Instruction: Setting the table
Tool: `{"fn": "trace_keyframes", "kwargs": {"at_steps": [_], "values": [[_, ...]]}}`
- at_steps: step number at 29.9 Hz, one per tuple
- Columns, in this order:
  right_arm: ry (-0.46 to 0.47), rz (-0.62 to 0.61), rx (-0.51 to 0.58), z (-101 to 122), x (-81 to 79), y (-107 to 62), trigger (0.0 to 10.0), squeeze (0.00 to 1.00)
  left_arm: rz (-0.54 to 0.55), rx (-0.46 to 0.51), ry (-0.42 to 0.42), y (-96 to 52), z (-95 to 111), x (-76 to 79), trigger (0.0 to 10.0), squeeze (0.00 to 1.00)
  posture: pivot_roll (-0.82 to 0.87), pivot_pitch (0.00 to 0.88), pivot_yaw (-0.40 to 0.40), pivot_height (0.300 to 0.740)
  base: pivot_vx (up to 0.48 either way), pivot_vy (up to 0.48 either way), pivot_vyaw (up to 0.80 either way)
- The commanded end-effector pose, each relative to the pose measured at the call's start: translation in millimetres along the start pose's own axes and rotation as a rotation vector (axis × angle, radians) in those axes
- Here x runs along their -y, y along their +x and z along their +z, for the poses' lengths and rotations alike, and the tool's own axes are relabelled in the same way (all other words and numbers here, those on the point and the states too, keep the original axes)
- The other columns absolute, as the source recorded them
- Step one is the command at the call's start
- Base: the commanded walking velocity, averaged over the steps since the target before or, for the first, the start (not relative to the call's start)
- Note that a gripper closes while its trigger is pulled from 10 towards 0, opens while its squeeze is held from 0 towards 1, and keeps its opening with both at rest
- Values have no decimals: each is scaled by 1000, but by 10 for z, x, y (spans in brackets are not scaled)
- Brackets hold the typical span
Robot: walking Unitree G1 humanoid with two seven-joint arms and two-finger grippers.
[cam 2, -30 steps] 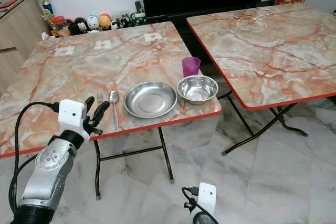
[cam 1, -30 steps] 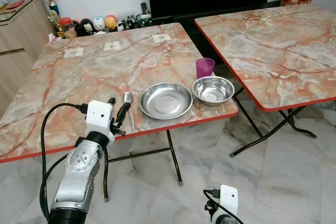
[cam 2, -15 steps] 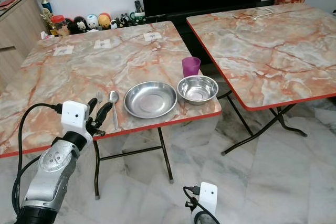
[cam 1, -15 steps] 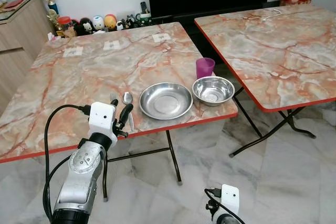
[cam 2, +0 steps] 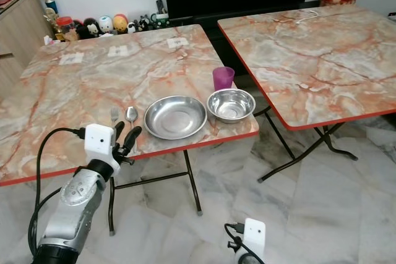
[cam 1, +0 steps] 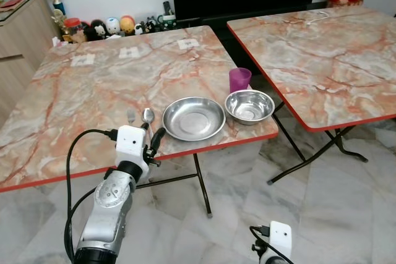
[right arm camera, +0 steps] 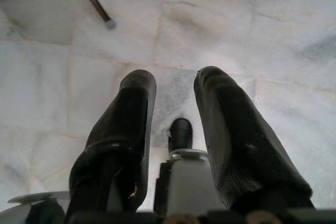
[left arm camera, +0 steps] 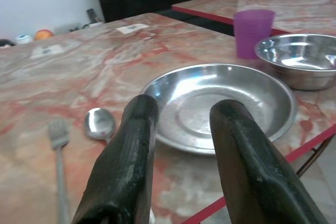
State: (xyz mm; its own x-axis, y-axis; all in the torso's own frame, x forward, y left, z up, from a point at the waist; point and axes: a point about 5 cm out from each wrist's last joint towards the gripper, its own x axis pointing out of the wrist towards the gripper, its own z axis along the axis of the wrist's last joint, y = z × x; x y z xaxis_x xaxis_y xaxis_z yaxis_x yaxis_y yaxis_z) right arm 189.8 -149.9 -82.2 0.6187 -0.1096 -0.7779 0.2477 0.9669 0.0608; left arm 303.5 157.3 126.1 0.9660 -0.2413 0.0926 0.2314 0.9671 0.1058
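Left gripper point(left arm camera: 181, 124) hovers at near edge of marble table point(cam 1: 93, 91), fingers parted, grasping nothing. Fork point(left arm camera: 59, 145) and spoon point(left arm camera: 100, 123) lie beside steel plate point(cam 1: 193, 117); handles partly hidden behind fingers. Steel bowl point(cam 1: 249, 105), purple cup point(cam 1: 240, 80) right of plate. Right gripper point(right arm camera: 176, 108) hangs over floor, fingers apart, empty.

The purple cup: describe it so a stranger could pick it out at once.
Look at the left marble table, at its front right corner near the gap between the two tables. A row of metal things lies there: fork, spoon, plate, bowl. The cup stands just behind the bowl, the only purple thing among them.
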Motion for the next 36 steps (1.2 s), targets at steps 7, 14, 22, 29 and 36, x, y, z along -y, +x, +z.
{"fn": "trace_keyframes", "kwargs": {"at_steps": [7,14,22,29,36], "values": [[49,-53,27,24,60,0,10000,0,-76,12,13,214,45,45,10000,0,-42,0,127,740,0,0,0],[35,-38,40,110,38,21,10000,0,-22,47,-9,302,62,65,10000,0,-38,0,8,740,0,0,0],[-5,-42,19,67,150,17,10000,0,52,58,-35,171,-15,65,10000,0,15,0,-42,740,0,0,0],[103,-127,30,-30,287,-20,10000,0,-31,6,7,191,-126,30,10000,0,-104,0,58,740,0,0,0],[72,-92,37,66,255,9,10000,0,43,14,35,260,-115,-132,10000,0,-124,0,5,740,0,0,0]]}}
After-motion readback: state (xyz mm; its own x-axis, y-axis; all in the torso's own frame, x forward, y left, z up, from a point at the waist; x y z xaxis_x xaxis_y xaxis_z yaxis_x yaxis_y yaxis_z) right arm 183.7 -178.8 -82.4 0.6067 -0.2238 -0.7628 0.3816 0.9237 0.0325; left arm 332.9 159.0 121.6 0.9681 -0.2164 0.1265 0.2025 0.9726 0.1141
